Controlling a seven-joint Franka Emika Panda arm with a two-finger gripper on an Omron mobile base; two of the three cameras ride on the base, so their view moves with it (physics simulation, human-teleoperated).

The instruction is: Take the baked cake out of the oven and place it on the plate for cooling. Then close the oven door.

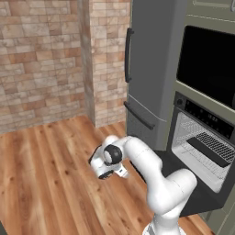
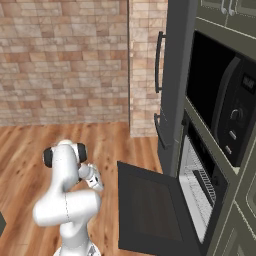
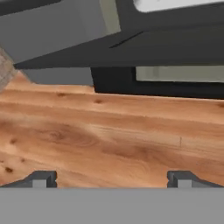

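Observation:
The oven (image 1: 202,137) stands at the right, its pale cavity showing a wire rack (image 1: 197,144) with a dark flat tray (image 1: 209,148) on it. I cannot make out the cake, and the plate is out of view. The oven door (image 2: 150,210) hangs dropped down and open, a wide black panel (image 1: 202,199). My gripper (image 1: 120,172) hovers low over the floor, left of the door and apart from it (image 2: 96,183). In the hand view its fingertips (image 3: 41,179) stand wide apart, open, with nothing between them, and the dark oven door (image 3: 175,43) lies ahead.
A tall grey fridge (image 1: 147,69) with dark bar handles stands left of the oven. A black microwave (image 1: 206,64) sits above the oven. Brick walls (image 1: 41,59) close the back. Wood floor (image 3: 109,131) stretches under the gripper and to the left.

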